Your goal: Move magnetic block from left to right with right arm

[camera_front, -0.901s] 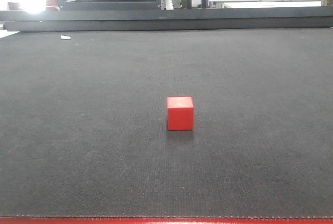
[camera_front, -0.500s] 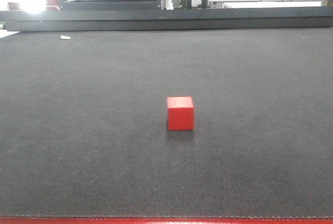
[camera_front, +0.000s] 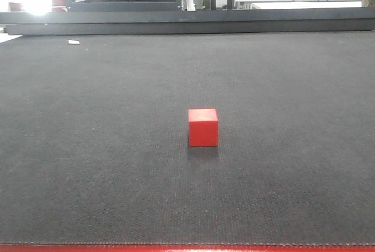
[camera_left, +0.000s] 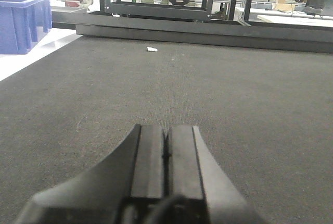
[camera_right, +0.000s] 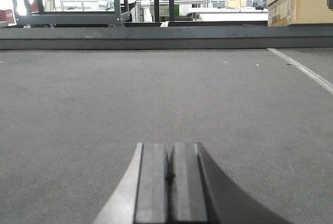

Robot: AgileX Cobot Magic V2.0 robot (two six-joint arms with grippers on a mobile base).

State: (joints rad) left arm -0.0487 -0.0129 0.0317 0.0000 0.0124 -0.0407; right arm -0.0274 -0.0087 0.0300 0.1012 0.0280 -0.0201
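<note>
Nothing has moved: the magnetic block (camera_front: pixel 203 127) sits at the centre of the frame on the dark tabletop (camera_front: pixel 88 117), untouched. The right gripper (camera_right: pixel 170 182) and left gripper (camera_left: pixel 165 166) show jaws pressed closed, empty. Open the right jaws before you descend squarely over it.

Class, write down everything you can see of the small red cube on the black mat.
The magnetic block is a small, plain red cube with smooth, matte faces, the top one lighter than the front. It sits upright near the middle of the dark woven mat, casting a faint shadow. Only the mat touches it.
</note>
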